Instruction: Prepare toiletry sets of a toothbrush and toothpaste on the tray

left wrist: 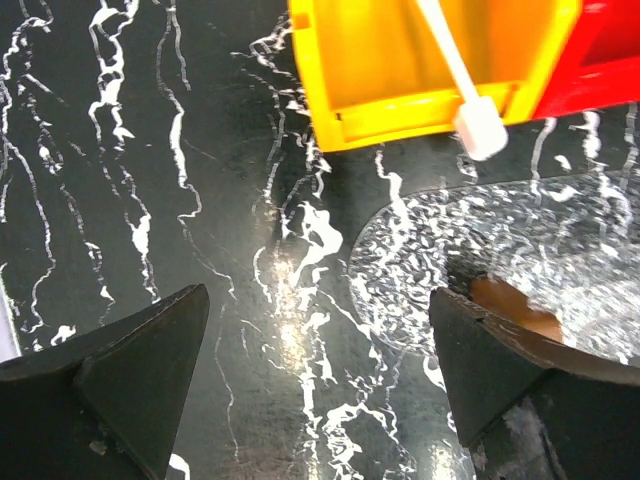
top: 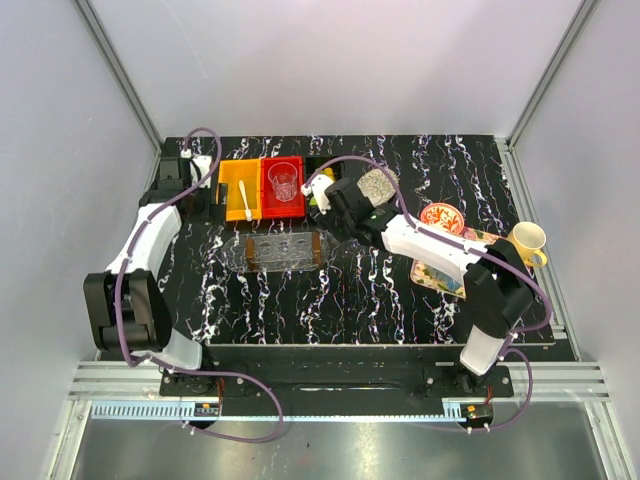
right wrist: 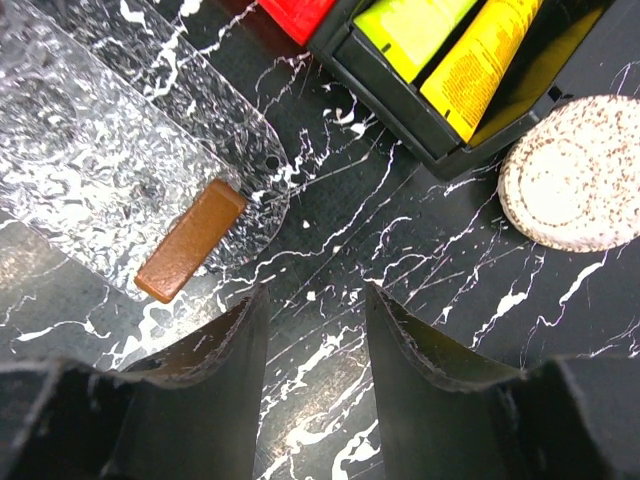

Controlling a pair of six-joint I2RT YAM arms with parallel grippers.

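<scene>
— On the black table (top: 350, 295), what is the biggest thing?
— A see-through tray (top: 275, 250). It lies in the middle and has a brown handle (right wrist: 190, 240) at its end.
— What is behind it?
— Three bins stand side by side at the back. There is a yellow bin (left wrist: 420, 105), a red bin (top: 285, 212) with a glass cup (top: 283, 182) in it, and a black bin (right wrist: 400, 105). Near the black bin sits a round spotty thing (right wrist: 575, 175). Maybe it is a lid; it is hard to tell.
— What about the two grippers?
— The left gripper (left wrist: 318, 295) hangs over the table between the yellow bin and the tray's corner. Its fingers are spread very wide and hold nothing. The right gripper (right wrist: 315, 295) hangs over bare table between the tray's end and the black bin. Its fingers are partly apart, with nothing between them.
— Where is the toothbrush (left wrist: 447, 55)?
— It lies in the yellow bin. Its white end sticks out over the bin's near wall.
— And the toothpaste (right wrist: 480, 60)?
— A green tube (right wrist: 410, 25) and a yellow tube (right wrist: 470, 75) lie right next to each other in the black bin.
</scene>
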